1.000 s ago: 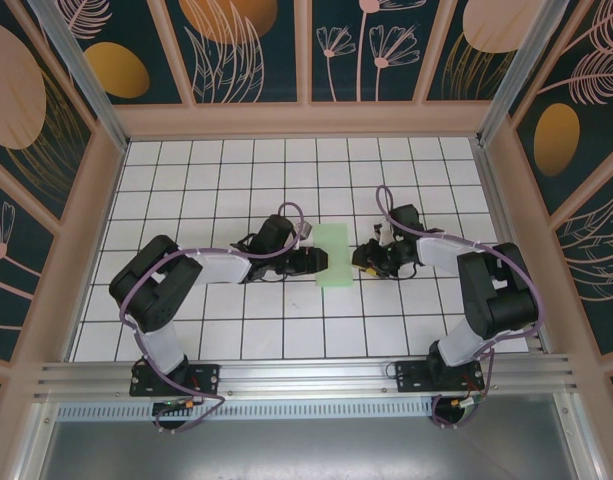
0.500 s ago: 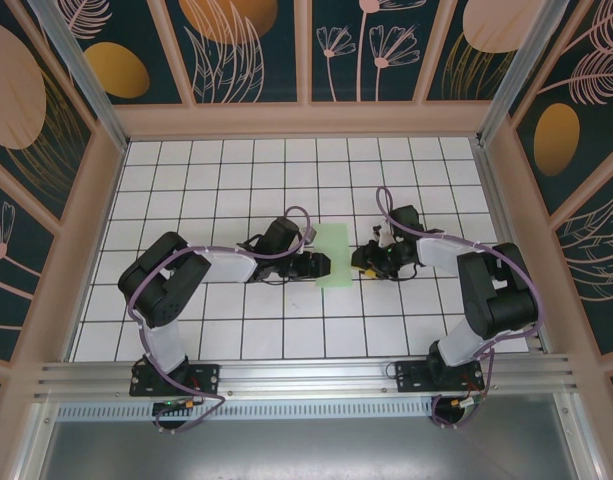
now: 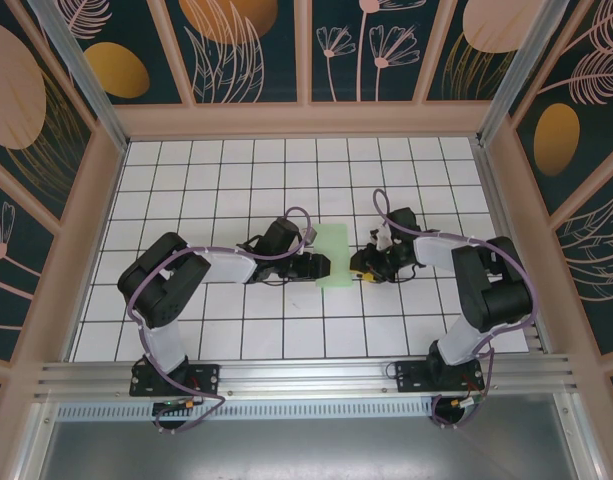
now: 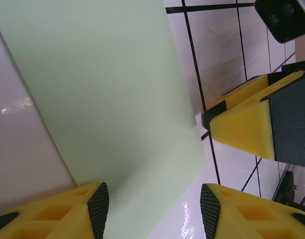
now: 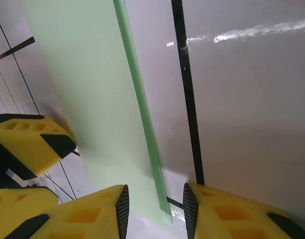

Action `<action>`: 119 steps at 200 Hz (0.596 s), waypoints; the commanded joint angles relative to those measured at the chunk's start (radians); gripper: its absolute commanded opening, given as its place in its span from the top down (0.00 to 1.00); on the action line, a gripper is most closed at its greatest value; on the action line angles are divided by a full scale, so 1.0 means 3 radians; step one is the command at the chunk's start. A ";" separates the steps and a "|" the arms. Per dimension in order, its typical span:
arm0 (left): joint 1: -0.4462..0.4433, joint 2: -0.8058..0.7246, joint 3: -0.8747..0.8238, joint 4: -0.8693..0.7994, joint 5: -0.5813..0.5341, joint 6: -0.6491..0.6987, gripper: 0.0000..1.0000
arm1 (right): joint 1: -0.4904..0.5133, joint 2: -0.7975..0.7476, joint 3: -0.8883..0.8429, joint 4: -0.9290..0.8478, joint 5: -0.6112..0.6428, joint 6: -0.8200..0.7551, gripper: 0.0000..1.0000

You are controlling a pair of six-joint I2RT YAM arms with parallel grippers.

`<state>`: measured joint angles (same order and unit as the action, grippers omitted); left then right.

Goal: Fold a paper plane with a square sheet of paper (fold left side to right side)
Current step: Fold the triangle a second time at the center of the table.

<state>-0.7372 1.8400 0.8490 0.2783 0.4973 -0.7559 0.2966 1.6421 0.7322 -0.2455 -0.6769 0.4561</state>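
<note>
Left claw (image 3: 322, 264) sits mid-frame in the top view, jaws apart, tips over the left edge of the paper (image 3: 334, 248). The paper lies flat on the gridded counter (image 3: 236, 180), dead centre. It looks already halved into a narrow strip, two layers showing along its right edge. Right claw (image 3: 357, 264), just right of it, has its jaws slightly apart astride that edge. Next up is probably pressing the crease flat. No writing or labels to read.
</note>
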 commanded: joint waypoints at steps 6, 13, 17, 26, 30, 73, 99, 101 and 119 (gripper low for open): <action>-0.0014 -0.0012 -0.0114 -0.0174 -0.0047 0.0027 0.44 | 0.0081 0.0029 0.0039 -0.0163 0.0014 -0.0048 0.63; -0.0016 -0.0024 -0.0110 -0.0170 -0.0048 0.0029 0.44 | 0.0084 0.0031 0.0034 -0.0166 0.0017 -0.0048 0.63; -0.0017 -0.0026 -0.0114 -0.0170 -0.0047 0.0028 0.44 | 0.0086 0.0029 0.0031 -0.0165 0.0017 -0.0048 0.63; -0.0017 -0.0031 -0.0113 -0.0169 -0.0047 0.0032 0.44 | 0.0092 0.0047 0.0036 -0.0158 0.0002 -0.0043 0.63; -0.0017 -0.0030 -0.0111 -0.0166 -0.0047 0.0034 0.44 | 0.0095 0.0052 0.0039 -0.0160 0.0001 -0.0042 0.63; -0.0015 -0.0014 -0.0122 -0.0132 -0.0033 0.0022 0.44 | 0.0147 0.0079 0.0069 -0.0097 -0.0062 0.0009 0.67; -0.0013 -0.0008 -0.0129 -0.0125 -0.0032 0.0026 0.44 | 0.0173 0.0084 0.0094 -0.0096 -0.0065 0.0016 0.67; -0.0016 -0.0008 -0.0130 -0.0125 -0.0034 0.0025 0.45 | 0.0172 0.0085 0.0095 -0.0094 -0.0069 0.0018 0.67; -0.0017 -0.0008 -0.0135 -0.0113 -0.0034 0.0024 0.44 | 0.0184 0.0108 0.0100 -0.0070 -0.0075 0.0029 0.67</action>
<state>-0.7372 1.8374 0.8421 0.2890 0.4973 -0.7563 0.3408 1.6535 0.7418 -0.2512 -0.6762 0.4538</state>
